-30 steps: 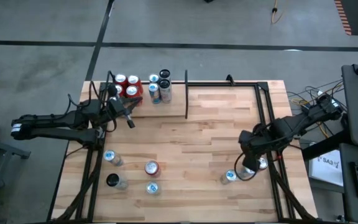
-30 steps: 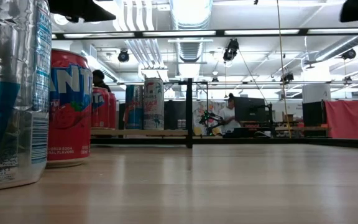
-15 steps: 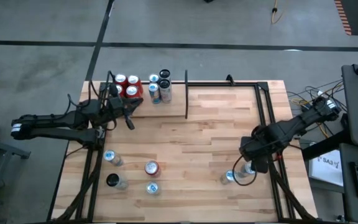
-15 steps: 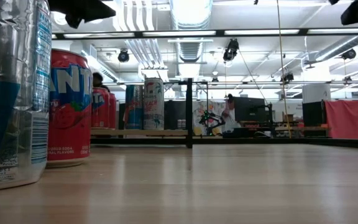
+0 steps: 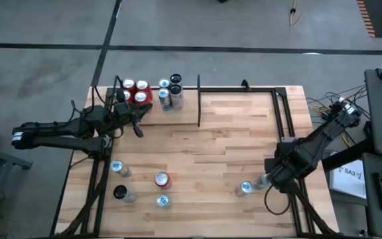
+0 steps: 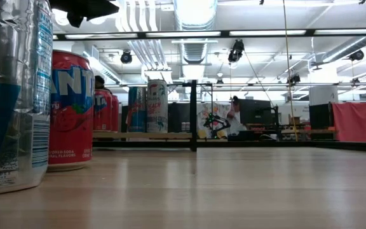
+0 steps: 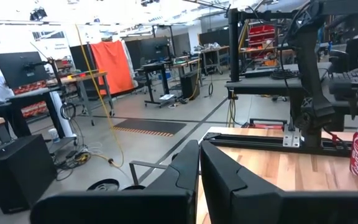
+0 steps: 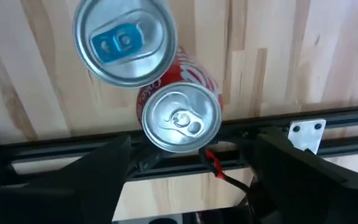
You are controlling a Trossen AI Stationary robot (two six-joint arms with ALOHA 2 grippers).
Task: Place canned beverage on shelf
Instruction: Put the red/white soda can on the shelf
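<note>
Where it sat shut over the cans a sec ago, right gripper point(image 8: 188, 163) now hangs above the red can point(image 8: 180, 115), fingers spread wide w/ nothing held. Left gripper point(image 7: 199, 163) stays shut by the shelf point(image 5: 152, 106), unmoved.

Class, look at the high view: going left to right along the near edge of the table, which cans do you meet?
Black-topped can → red-topped can → blue-tabbed can → silver-topped can, beside the right gripper.

Cans point(image 5: 152, 94) standing inside the shelf point(image 5: 148, 88) at the table's point(image 5: 224, 139) far-left corner, four cans point(image 5: 141, 186) sitting near-left, three cans point(image 5: 254, 185) near-right.
</note>
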